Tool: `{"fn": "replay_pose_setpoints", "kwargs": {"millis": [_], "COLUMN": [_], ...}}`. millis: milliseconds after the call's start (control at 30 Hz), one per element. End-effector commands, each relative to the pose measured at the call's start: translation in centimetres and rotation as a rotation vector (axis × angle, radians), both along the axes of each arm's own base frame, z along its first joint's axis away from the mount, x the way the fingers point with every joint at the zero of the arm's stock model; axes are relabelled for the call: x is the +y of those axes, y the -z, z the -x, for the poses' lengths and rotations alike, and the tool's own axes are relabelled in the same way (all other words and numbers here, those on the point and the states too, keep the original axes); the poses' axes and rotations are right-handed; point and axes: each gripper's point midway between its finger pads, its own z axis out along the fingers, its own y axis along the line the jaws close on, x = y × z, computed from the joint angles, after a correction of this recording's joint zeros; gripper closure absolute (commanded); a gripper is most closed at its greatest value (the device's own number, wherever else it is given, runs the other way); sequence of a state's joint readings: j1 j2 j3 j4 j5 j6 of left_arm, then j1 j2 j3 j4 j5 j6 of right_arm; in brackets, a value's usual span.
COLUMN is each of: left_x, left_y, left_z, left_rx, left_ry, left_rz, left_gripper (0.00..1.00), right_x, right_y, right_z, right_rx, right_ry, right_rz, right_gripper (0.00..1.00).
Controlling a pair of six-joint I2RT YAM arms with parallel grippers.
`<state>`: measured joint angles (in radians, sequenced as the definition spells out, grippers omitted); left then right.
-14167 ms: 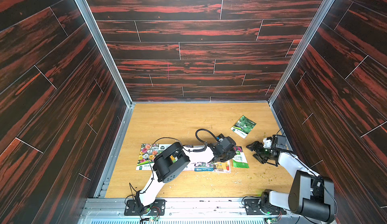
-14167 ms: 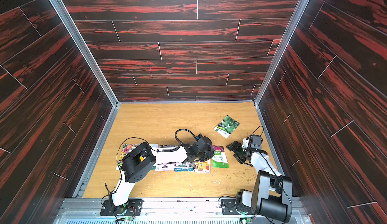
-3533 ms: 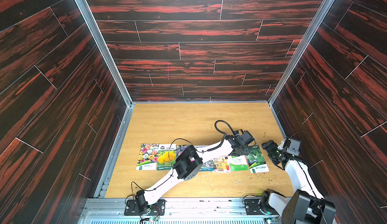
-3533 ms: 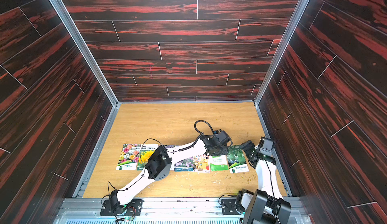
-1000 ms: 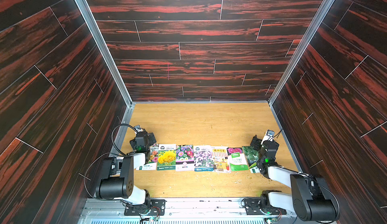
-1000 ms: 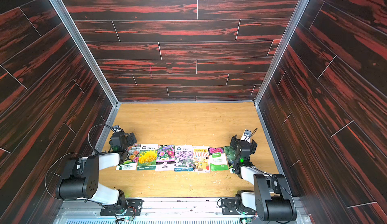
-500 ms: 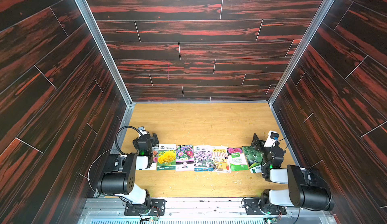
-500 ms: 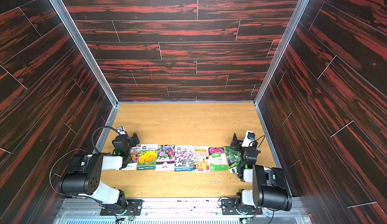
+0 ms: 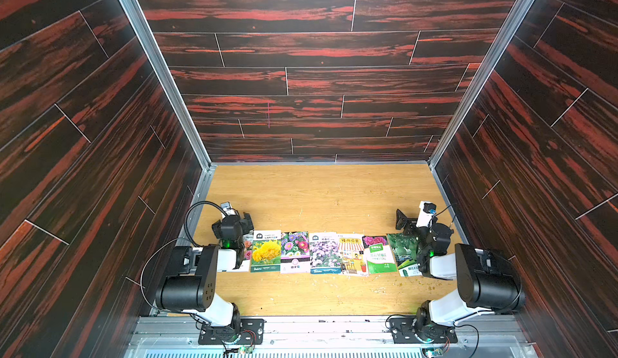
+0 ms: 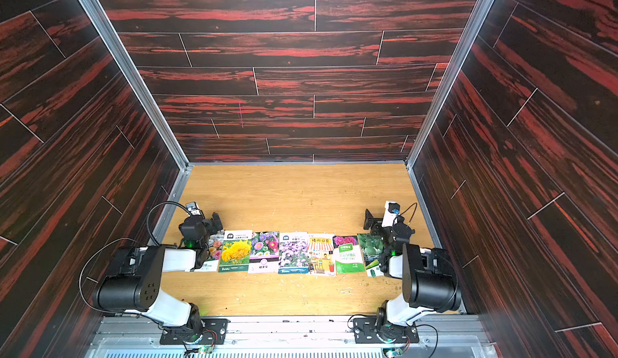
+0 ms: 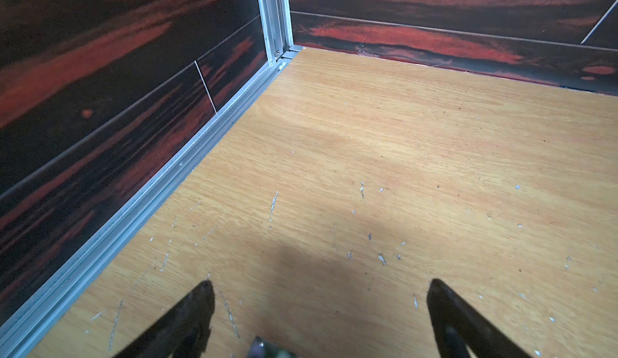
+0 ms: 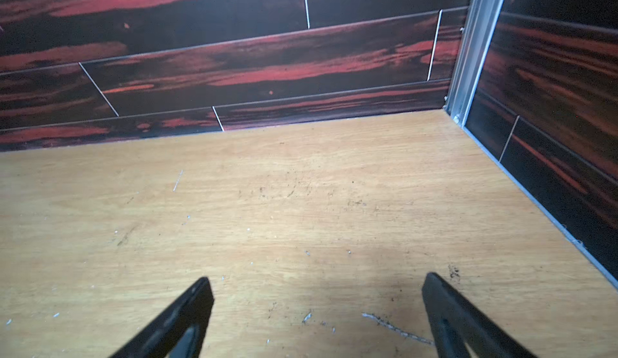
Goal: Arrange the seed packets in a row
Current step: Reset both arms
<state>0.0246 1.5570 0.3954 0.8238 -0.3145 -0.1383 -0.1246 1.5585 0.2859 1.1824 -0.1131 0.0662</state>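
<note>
Moved into line since the earliest frame, the melon packet (image 9: 399, 251) now ends the row of seven seed packets (image 9: 329, 254), laid between the left gripper (image 11: 319, 286) and the right gripper (image 12: 314, 279). Both are spread wide, with nothing held, above the wooden table (image 9: 321, 199).

Seven colourful seed packets (image 9: 323, 253) lie flat, edge-to-edge in a row.
</note>
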Motion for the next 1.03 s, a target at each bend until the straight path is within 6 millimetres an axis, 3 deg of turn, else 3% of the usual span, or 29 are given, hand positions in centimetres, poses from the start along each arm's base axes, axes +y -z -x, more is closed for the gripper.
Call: {"fn": "replay_pose_setpoints", "kwargs": {"millis": [0, 1000], "left_x": [0.06, 0.06], "left_y": [-1.73, -1.72], "left_z": [-0.56, -0.55], "left_rx": [-0.046, -0.045], "left_ry": [-0.004, -0.003], "left_rz": [-0.017, -0.017], "left_gripper": [0.0, 0.0], "right_x": [0.12, 0.2], "right_y": [0.24, 0.21], "right_z": [-0.28, -0.25], "right_rx": [0.015, 0.012], "right_ry": [-0.013, -0.012], "right_rz": [0.007, 0.008], "right_gripper": [0.01, 0.01]}}
